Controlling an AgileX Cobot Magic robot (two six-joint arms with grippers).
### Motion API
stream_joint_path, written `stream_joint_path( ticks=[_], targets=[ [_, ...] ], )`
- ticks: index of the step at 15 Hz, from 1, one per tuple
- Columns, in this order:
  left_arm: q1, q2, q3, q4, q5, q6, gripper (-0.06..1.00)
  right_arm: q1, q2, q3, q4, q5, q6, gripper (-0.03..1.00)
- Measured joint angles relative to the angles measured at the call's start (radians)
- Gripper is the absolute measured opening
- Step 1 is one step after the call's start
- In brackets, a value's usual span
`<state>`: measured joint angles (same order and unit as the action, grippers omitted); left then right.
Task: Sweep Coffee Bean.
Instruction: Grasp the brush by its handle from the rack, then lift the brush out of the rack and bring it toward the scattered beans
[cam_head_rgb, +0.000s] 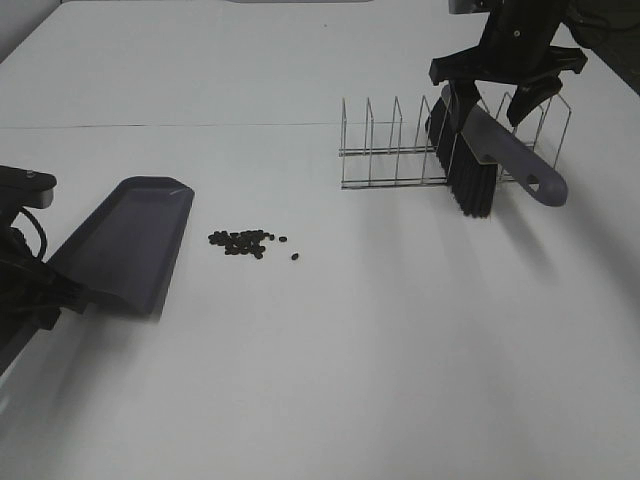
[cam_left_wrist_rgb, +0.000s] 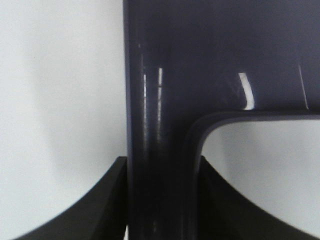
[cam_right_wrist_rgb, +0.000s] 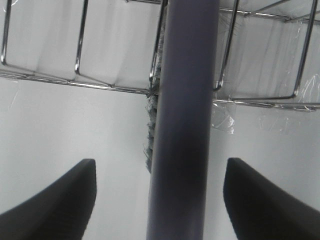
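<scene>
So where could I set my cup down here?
The near half, in front of the coffee beans and wire rack, is bare; so is the far left, behind the dustpan. Crowded: between dustpan and beans, and at the rack, where the right pincer straddles the brush.

Prob. lab: plain white tabletop

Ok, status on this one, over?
Left fingers shut on dustpan. Right fingers open astride brush, brush in rack. Beans clustered beside dustpan, unswept.
</scene>
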<state>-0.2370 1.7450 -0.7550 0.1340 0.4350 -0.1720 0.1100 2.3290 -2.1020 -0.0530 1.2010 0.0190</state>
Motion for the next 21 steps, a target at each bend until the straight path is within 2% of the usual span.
stream_joint_path(
  ticks=[5,13,15,17,21],
  targets=[
    [0.000,0.000,0.000,0.000,0.002,0.000,0.34,0.000,0.048,-0.001,-0.005,-0.094,0.039,0.66],
    [0.000,0.000,0.000,0.000,0.002,0.000,0.34,0.000,0.115,-0.001,-0.033,-0.120,0.076,0.61],
    [0.000,0.000,0.000,0.000,0.002,0.000,0.34,0.000,0.115,-0.001,-0.033,-0.120,0.078,0.53],
    [0.000,0.000,0.000,0.000,0.002,0.000,0.34,0.000,0.115,-0.001,-0.050,-0.118,0.108,0.36],
    [0.000,0.000,0.000,0.000,0.002,0.000,0.34,0.000,0.108,-0.001,-0.069,-0.096,0.134,0.35]
  ],
)
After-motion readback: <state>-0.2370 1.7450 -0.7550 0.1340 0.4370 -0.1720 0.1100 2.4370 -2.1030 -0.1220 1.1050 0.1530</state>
